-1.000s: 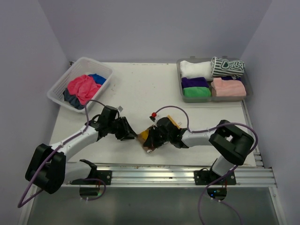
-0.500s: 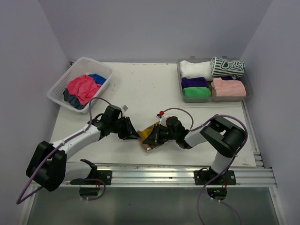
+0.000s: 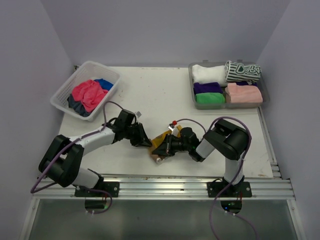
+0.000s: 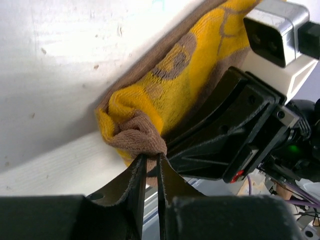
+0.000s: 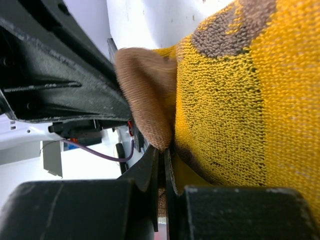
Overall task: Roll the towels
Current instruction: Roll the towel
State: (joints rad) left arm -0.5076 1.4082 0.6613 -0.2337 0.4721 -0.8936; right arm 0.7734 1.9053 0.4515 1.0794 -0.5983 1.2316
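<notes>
A: Where is the yellow-and-brown towel [image 3: 161, 144] placed?

B: It is seen on the bench [image 3: 160, 95] near the front edge, between the two arms. It is bunched, not flat. One brown-edged corner is crumpled into a lump.

A: How is the left hand [image 4: 150, 161] set?

B: It is closed down on that crumpled corner, with brown cloth pinched between nearly touching fingers.

A: And the right hand [image 5: 162, 156]?

B: It is clamped too, with a brown fold of the same towel caught between fingers set very narrow. The two hands are almost against each other, one at each side of the cloth.

A: What else is noted?

B: A grey tray [image 3: 265, 97] is at the far right corner. Rolled pieces are packed in it: white towel [image 3: 206, 73], striped towel [image 3: 243, 71], purple towel [image 3: 207, 88], green towel [image 3: 210, 98] and pink towel [image 3: 244, 94]. A white basket [image 3: 113, 91] is at the far left. Loose cloths are heaped in it: a crumpled pink cloth [image 3: 87, 94], a blue cloth [image 3: 104, 83] and a dark cloth [image 3: 75, 104]. Both are well apart from the hands.
</notes>
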